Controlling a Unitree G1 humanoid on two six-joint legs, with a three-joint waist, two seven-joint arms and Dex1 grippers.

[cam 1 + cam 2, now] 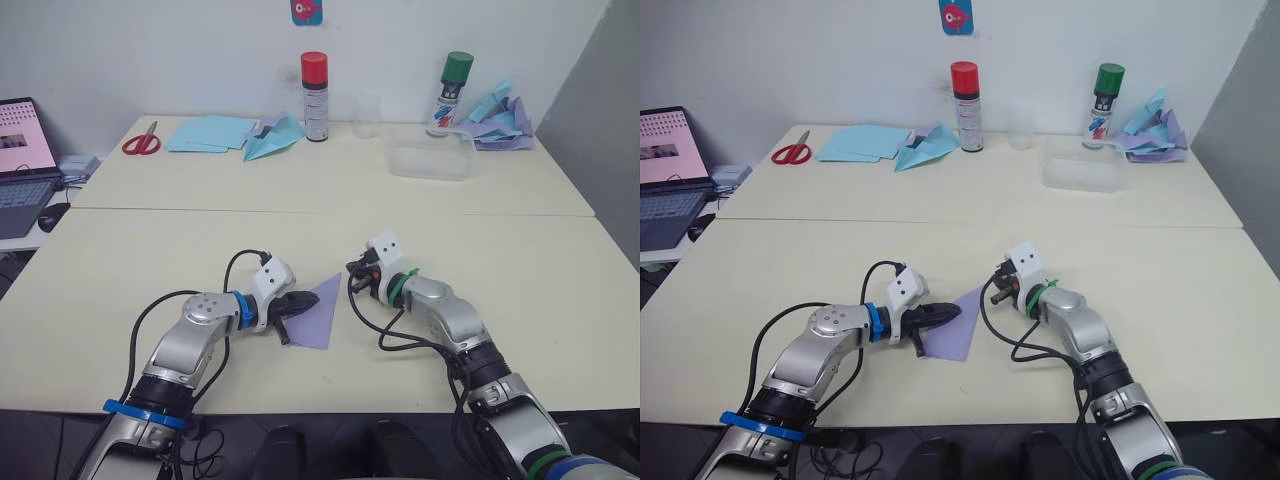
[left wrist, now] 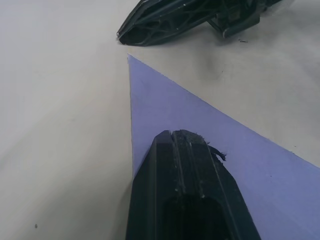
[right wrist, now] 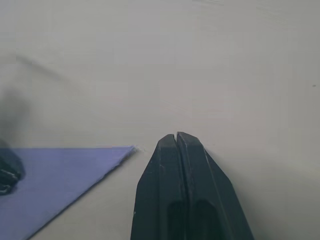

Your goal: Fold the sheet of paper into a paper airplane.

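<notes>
A lavender sheet of paper (image 1: 318, 312), folded into a flat triangle, lies on the near half of a pale bench (image 1: 520, 260), between the two robot arms. One sharp corner points toward the far right.

The left pincer (image 1: 296, 306) reaches in from the left and rests on the paper's left part. In the left wrist view its two black fingers (image 2: 186, 165) are pressed together, lying on top of the purple sheet rather than clamped around it.

The right pincer (image 1: 992, 292) sits just beside the paper's pointed corner, on the bare bench. In the right wrist view its fingers (image 3: 176, 150) are together too, and the tip of the paper lies just beside them, not touching.

Along the far edge of the bench, from left to right: red-handled scissors (image 1: 142, 142), a stack of light blue sheets (image 1: 208, 133), a light blue paper plane (image 1: 275, 138), a spray can with a red cap (image 1: 315, 96), a clear plastic cup (image 1: 366, 118), a clear plastic tray (image 1: 432, 162), a spray can with a green cap (image 1: 449, 93), and a heap of blue and purple paper (image 1: 498, 124). An open laptop (image 1: 22, 165) stands on a separate surface at the far left.
</notes>
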